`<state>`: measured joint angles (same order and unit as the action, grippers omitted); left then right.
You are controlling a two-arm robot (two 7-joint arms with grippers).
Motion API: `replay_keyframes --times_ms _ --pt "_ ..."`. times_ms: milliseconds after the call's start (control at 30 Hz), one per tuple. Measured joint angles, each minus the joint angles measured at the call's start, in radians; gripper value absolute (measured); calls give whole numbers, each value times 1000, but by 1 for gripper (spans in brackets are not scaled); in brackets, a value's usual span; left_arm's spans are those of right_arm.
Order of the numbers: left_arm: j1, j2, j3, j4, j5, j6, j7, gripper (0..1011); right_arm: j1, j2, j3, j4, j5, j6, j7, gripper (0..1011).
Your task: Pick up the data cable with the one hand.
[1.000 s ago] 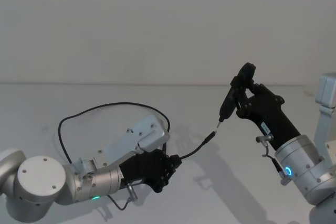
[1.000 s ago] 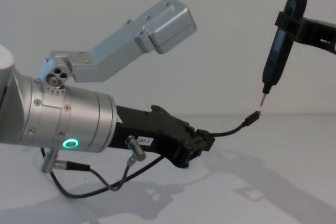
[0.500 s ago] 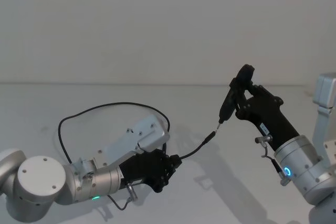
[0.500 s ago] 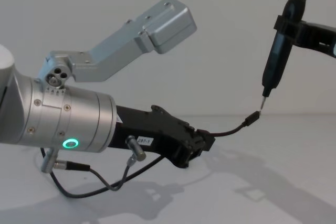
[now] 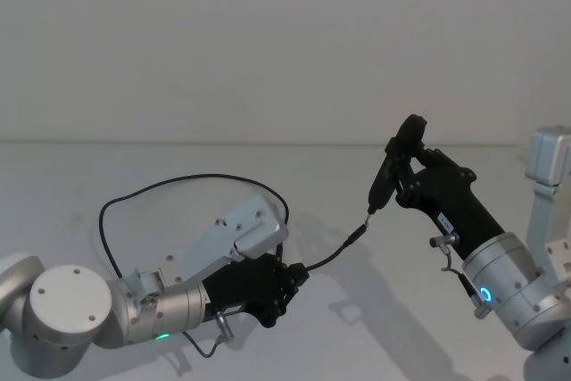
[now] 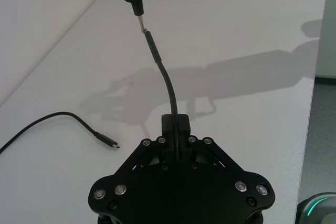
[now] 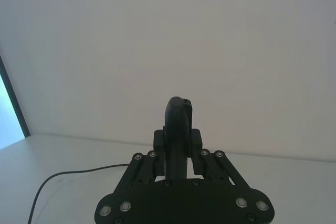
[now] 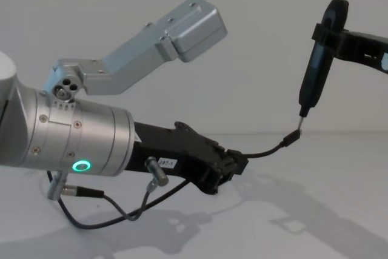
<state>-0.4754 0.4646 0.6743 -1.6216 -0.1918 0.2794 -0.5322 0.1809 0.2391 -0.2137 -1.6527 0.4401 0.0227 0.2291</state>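
My left gripper is shut on the data cable, a thin black cable, a short way from one plug. That plug sticks out past the fingers, up and to the right, above the table. In the left wrist view the cable rises from the left gripper, and its other plug lies on the table. My right gripper is shut on a slim black pen-like tool. The tool's metal tip meets or nearly meets the held plug.
The cable's long loop lies on the white table behind my left arm. A short grey wire with a silver plug hangs under the left wrist. A plain white wall stands behind the table.
The right gripper with the pen-like tool has shifted slightly left, bringing the tip closer to the held plug. The left gripper and the cable have stayed put.
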Motion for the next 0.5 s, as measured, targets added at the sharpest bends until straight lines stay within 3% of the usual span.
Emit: replay_keyframes --times_ms 500 --pt "0 0 0 0 0 0 0 56 1 2 -3 2 3 1 2 279"
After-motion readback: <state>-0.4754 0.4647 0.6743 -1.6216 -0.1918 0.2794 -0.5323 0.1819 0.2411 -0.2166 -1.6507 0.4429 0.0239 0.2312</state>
